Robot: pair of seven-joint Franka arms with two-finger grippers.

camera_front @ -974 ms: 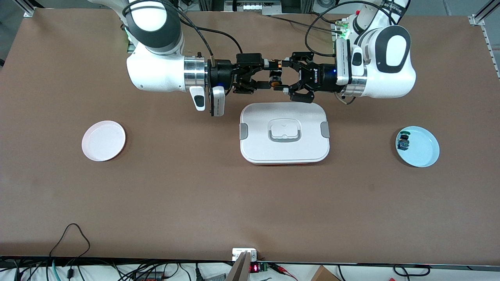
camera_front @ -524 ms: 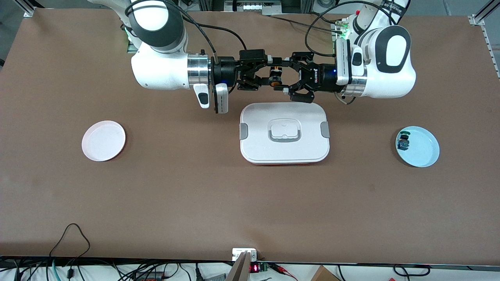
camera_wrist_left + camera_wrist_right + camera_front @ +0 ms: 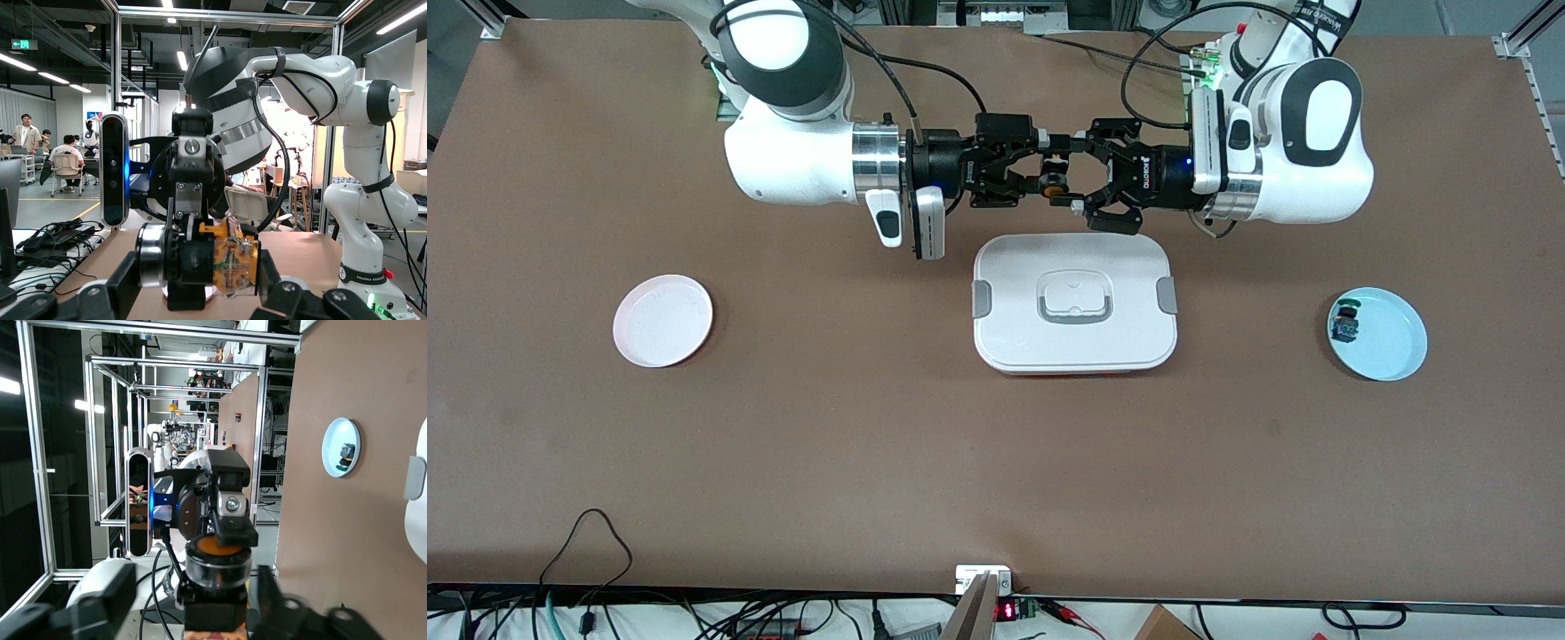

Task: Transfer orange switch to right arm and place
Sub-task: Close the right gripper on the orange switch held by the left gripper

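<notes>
Left claw [image 3: 1069, 174] pinches the orange switch [image 3: 1053, 184] in the air, over the brown surface [image 3: 871, 444] just past the white lidded box [image 3: 1075, 302], on the side toward the arms' bases. Right claw [image 3: 1034, 169] meets it head-on, its fingers on either side of the same switch; whether they are pressed onto it yet, I cannot tell.

Handling, as judged: the switch is tiny, light and rigid. The round cap and smooth cylindrical body could roll or twist in a pinch, and the brassy terminals look bendable. Best hold is across the black body, leaving cap and terminals free.

Left wrist view shows the terminal end [image 3: 233, 267] and the right claw's hardware right against it. Right wrist view shows the orange cap [image 3: 217, 549] and metal collar face-on. Only the front view shows the pink plate [image 3: 663, 320] toward the right arm's end and the blue plate [image 3: 1392, 351], holding another switch [image 3: 1345, 324], toward the left arm's end.
</notes>
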